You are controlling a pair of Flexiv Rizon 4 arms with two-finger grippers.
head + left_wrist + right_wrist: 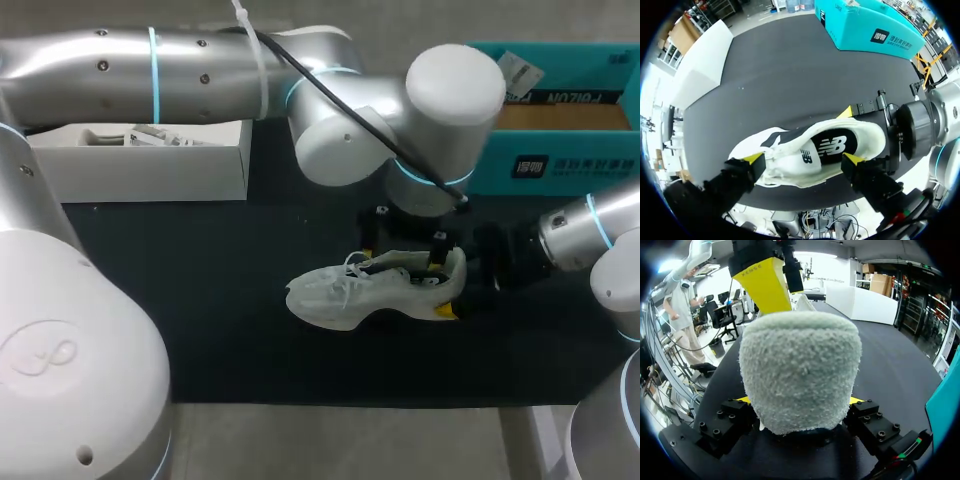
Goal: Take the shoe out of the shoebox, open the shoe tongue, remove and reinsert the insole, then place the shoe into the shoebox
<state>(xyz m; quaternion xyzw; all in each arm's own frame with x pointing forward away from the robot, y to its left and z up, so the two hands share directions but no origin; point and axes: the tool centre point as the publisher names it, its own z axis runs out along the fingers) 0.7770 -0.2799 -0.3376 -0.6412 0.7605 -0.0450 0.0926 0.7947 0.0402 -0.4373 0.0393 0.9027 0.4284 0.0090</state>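
A black mat (250, 330) covers the table where two robot arms work on one white shoe (350, 295).

There are two boxes, both at the far edge of the mat. An open teal shoebox (600, 160) stands on the right arm's side, probably left open to take the shoe back at the end. A white box (150, 175) stands on the left arm's side, well apart from the work.

The left arm (120, 75) reaches across from its side and hangs directly over the shoe. The right arm (600, 235) comes in low from the opposite side.

The shoe is out of the shoebox. It stands on its sole in the middle of the mat, toe pointing toward the left arm's side and heel toward the teal box.

The right gripper (799, 400) is clamped on the fuzzy heel (800, 370), one finger on each side. This seems meant to pin the shoe steady while the other arm works.

The left gripper (804, 160) is spread wide above the shoe's mouth, grasping nothing. One yellow tip is at the tongue (795, 160) and the other is by the collar, which looks like readiness to push the tongue open.

One dark insole (832, 145) shows inside the shoe, lying flat in place.
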